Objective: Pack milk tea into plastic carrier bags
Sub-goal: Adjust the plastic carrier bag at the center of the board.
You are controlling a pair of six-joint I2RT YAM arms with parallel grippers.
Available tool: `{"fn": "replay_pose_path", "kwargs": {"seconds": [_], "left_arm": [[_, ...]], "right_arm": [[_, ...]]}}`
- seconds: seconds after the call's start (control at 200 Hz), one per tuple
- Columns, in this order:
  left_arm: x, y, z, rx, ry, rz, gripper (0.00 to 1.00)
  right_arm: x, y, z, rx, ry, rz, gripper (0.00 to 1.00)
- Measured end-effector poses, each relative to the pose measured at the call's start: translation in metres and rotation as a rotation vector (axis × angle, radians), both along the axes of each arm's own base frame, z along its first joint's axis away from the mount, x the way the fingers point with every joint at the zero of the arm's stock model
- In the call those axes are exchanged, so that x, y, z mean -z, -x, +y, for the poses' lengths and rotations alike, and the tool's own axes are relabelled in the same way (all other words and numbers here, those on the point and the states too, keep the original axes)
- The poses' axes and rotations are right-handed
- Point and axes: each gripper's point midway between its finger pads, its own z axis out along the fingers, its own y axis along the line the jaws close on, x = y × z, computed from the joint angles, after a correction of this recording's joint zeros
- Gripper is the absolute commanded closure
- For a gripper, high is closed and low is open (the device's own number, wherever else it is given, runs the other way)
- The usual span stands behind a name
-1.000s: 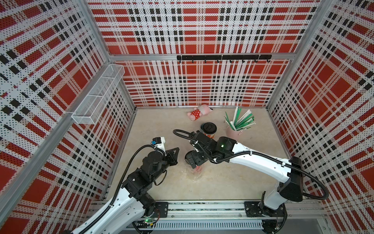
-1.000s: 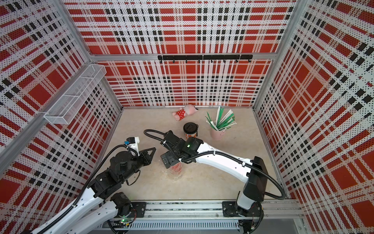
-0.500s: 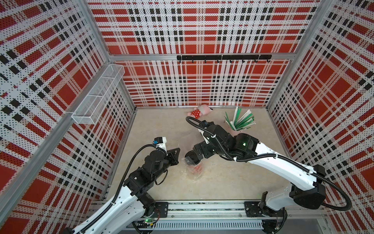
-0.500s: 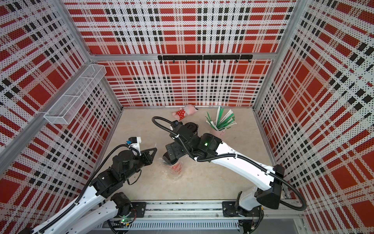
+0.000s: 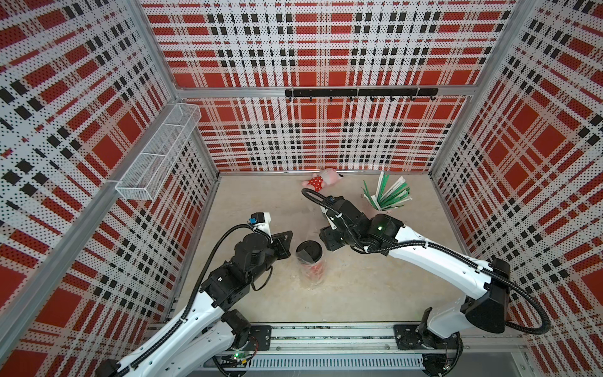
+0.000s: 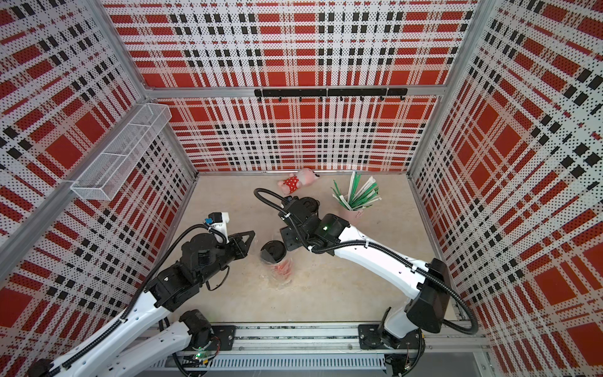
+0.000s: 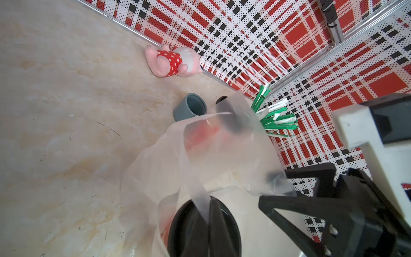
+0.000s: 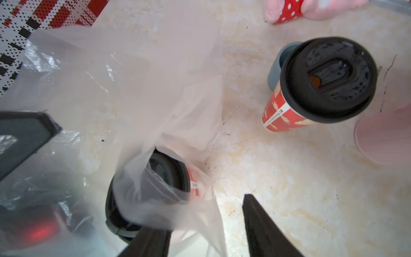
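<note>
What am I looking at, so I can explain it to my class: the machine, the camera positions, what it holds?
A robot's left arm and right arm work over a table. Two pictures look down from overhead; two come from wrist cameras. The left gripper is shut on a clear plastic bag that surrounds one red cup with a black lid. The right gripper has its jaws apart near the bag's edge. Outside the bag: a second red cup, a grey-blue cup, a pink cup of straws and a pink soft toy.

White arms [image 5: 434, 261] bear black joints [image 5: 254, 248], ribbed cables [image 5: 391, 248], perhaps lamps [image 5: 378, 227].
</note>
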Motion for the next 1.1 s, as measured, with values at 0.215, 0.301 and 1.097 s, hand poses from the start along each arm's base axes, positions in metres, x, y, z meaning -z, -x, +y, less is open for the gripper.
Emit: {"fn": "replay_pose_path", "kwargs": {"seconds": [0.215, 0.301, 1.097], "left_arm": [[-0.014, -0.009, -0.009, 0.013, 0.0, -0.008, 1.0], [-0.018, -0.009, -0.009, 0.013, 0.005, -0.017, 1.0], [-0.036, -0.018, -0.01, -0.005, 0.017, -0.068, 1.0]], "right_arm": [[0.004, 0.0, 0.001, 0.001, -0.037, -0.009, 0.61], [0.005, 0.0, 0.002, -0.003, -0.039, -0.01, 0.68], [-0.025, -0.001, -0.008, -0.034, -0.041, -0.115, 0.98]]}}
